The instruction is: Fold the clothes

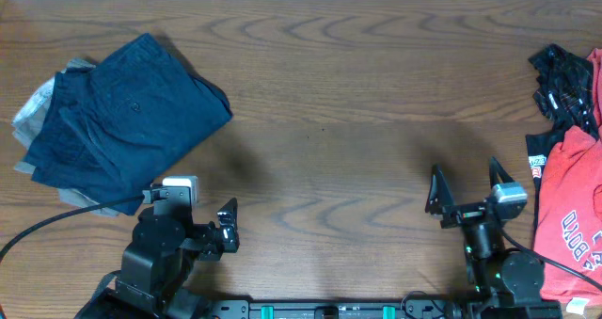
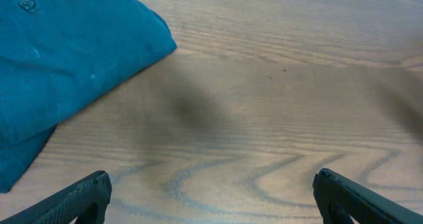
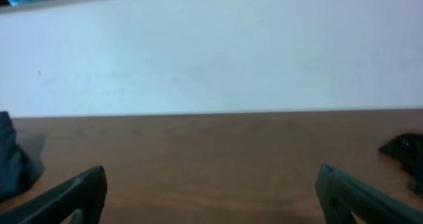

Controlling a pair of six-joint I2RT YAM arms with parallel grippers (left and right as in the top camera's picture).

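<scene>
A folded dark blue garment (image 1: pixel 127 121) lies at the table's left on top of a grey folded one (image 1: pixel 36 107); its corner shows in the left wrist view (image 2: pixel 66 52). A red printed shirt (image 1: pixel 572 215) and a black garment (image 1: pixel 564 84) lie unfolded at the right edge. My left gripper (image 1: pixel 229 227) is open and empty near the front, right of the blue stack; its fingers frame bare wood (image 2: pixel 211 191). My right gripper (image 1: pixel 467 189) is open and empty, left of the red shirt, also over bare wood (image 3: pixel 211 191).
The wooden table (image 1: pixel 357 103) stretches between the two piles. A black cable (image 1: pixel 56 220) runs from the left arm across the front left. A white wall (image 3: pixel 211 52) stands beyond the table's far edge.
</scene>
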